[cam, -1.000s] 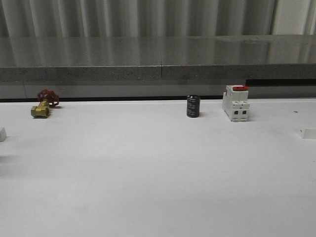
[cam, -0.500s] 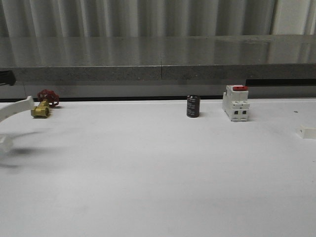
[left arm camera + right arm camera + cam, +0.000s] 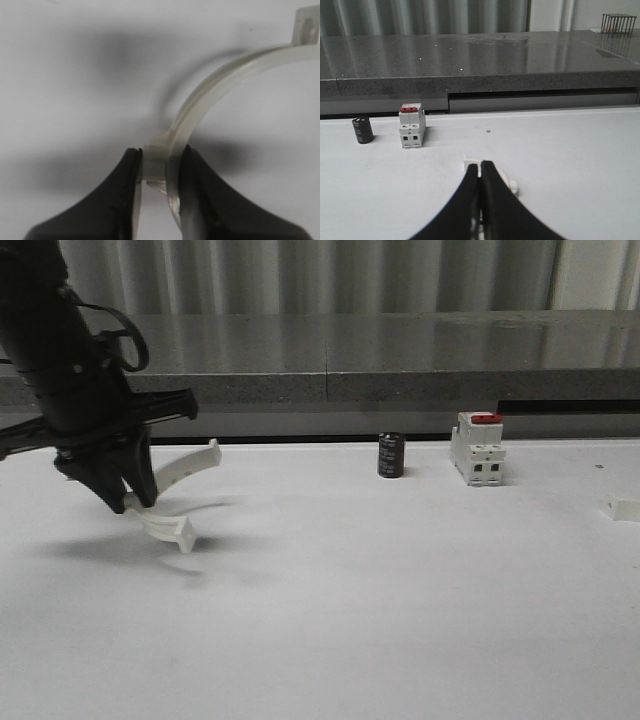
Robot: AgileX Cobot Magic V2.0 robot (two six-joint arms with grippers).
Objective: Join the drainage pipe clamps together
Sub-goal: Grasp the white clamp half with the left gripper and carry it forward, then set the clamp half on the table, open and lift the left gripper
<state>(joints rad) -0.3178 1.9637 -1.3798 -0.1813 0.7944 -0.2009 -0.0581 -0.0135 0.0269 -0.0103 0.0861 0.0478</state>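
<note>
Left pincer (image 3: 128, 502) grips a white clamp half (image 3: 172, 490) above the table (image 3: 380, 580).

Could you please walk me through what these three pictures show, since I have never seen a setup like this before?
This is a two-armed robot working at a white table. The front picture looks forward over the table. There the black left arm has its left gripper shut on a white curved pipe clamp half. The left wrist picture comes from a camera on that arm: its two dark fingers pinch the same clamp half.

The right wrist picture comes from the other arm. The right gripper is shut, and behind it lies the second clamp half, partly hidden.

Also on the table are a white circuit breaker with a red top and a small black cylinder.
</note>
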